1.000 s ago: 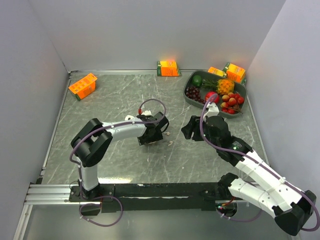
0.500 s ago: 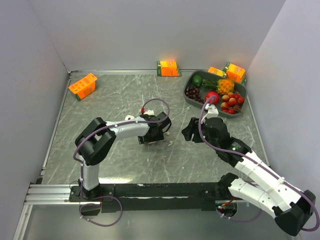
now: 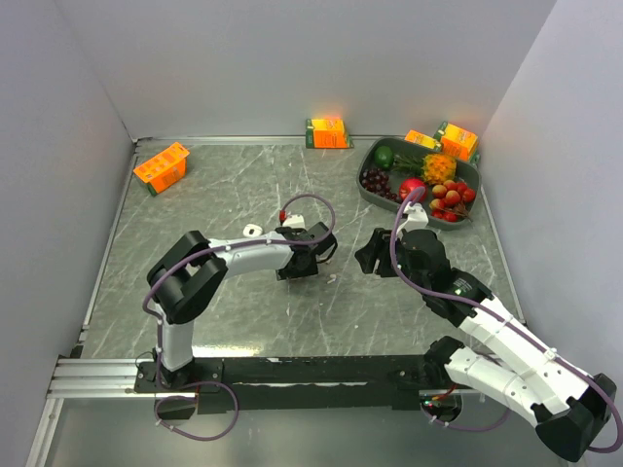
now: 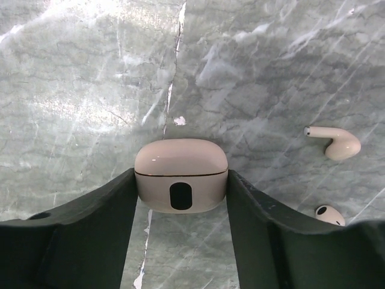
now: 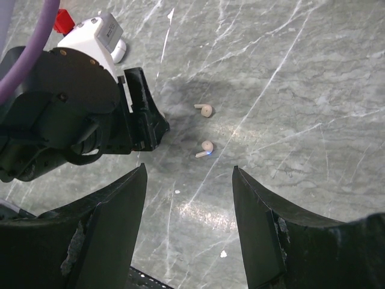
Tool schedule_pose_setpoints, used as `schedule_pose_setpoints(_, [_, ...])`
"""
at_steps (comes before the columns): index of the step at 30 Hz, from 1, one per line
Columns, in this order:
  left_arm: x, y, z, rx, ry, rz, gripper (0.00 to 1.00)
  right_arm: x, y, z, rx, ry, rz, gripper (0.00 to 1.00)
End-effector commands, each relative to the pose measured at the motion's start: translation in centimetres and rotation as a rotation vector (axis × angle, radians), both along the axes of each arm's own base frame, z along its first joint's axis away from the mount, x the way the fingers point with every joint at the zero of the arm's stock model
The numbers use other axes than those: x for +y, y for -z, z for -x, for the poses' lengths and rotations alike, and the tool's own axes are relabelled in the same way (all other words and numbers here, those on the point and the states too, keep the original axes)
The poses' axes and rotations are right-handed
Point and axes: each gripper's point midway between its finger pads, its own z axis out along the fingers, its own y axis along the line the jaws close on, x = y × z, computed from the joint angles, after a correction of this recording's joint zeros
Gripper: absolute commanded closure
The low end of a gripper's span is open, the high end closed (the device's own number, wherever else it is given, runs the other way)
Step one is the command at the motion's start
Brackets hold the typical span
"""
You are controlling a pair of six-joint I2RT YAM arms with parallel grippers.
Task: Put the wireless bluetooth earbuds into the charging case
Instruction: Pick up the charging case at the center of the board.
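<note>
A pale beige charging case (image 4: 180,171), lid closed, stands on the marble table between the dark fingers of my left gripper (image 4: 180,179). Both fingers are near its sides, and the gripper is still closing. Two small whitish earbuds (image 4: 337,142) (image 4: 329,214) lie on the table to its right. The right wrist view shows the same earbuds (image 5: 206,110) (image 5: 206,147) beside the left gripper's black body (image 5: 90,120). My right gripper (image 5: 189,172) hovers above the table, open and empty. From the top, the left gripper (image 3: 300,265) and right gripper (image 3: 368,255) face each other, one earbud (image 3: 332,279) between them.
A small white rounded object (image 3: 252,231) lies behind the left arm. A grey tray (image 3: 371,191) of fruit sits at the back right. Orange cartons stand at the back left (image 3: 161,167), back middle (image 3: 327,132) and back right (image 3: 458,141). Walls enclose the table.
The left gripper has shifted slightly right and narrowed its fingers towards the case. The right arm has barely moved.
</note>
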Motion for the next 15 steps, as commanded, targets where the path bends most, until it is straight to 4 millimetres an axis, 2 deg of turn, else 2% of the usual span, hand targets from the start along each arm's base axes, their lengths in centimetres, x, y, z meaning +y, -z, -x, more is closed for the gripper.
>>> schedule_pose_setpoints(1, [1.6, 3.3, 3.5, 0.127, 0.035, -0.06, 0.46, -0.3, -1.3, -0.3, -0.032, 0.021, -0.02, 0.33])
schedule_pose_setpoints(3, [1.6, 3.1, 3.9, 0.126, 0.036, -0.05, 0.51, -0.3, -1.6, -0.2, -0.036, 0.018, -0.024, 0.33])
schedule_pose_setpoints(4, [1.6, 2.8, 4.0, 0.116, 0.036, -0.042, 0.61, -0.3, -1.6, -0.1, -0.036, 0.016, -0.025, 0.33])
schedule_pose_setpoints(5, [1.4, 2.5, 4.0, 0.101, 0.033, -0.027, 0.67, -0.4, -1.7, -0.1, -0.038, 0.016, -0.024, 0.33])
schedule_pose_setpoints(7, [1.6, 0.9, 4.2, 0.051, 0.043, 0.022, 0.8, -0.3, -2.5, 0.1, -0.046, 0.004, -0.035, 0.33])
schedule_pose_setpoints(8, [0.6, -0.1, 3.7, 0.0, 0.079, 0.078, 0.84, -0.2, -2.9, 0.3, -0.055, -0.01, -0.036, 0.34])
schedule_pose_setpoints(10, [0.9, -2.4, 4.0, -0.074, 0.123, 0.145, 0.95, 0.4, -4.1, 0.5, -0.076, -0.048, -0.056, 0.34])
schedule_pose_setpoints(13, [-0.7, -6.4, 3.7, -0.223, 0.285, 0.291, 0.93, 1.2, -5.7, 0.7, -0.11, -0.111, -0.062, 0.33])
schedule_pose_setpoints(14, [-1.4, -7.2, 4.4, -0.252, 0.411, 0.306, 0.92, 2.0, -6.3, 1.1, -0.124, -0.168, -0.071, 0.33])
schedule_pose_setpoints(15, [-2.2, -9.3, 4.5, -0.35, 0.486, 0.391, 0.93, 2.3, -6.9, 1.1, -0.135, -0.188, -0.079, 0.33])
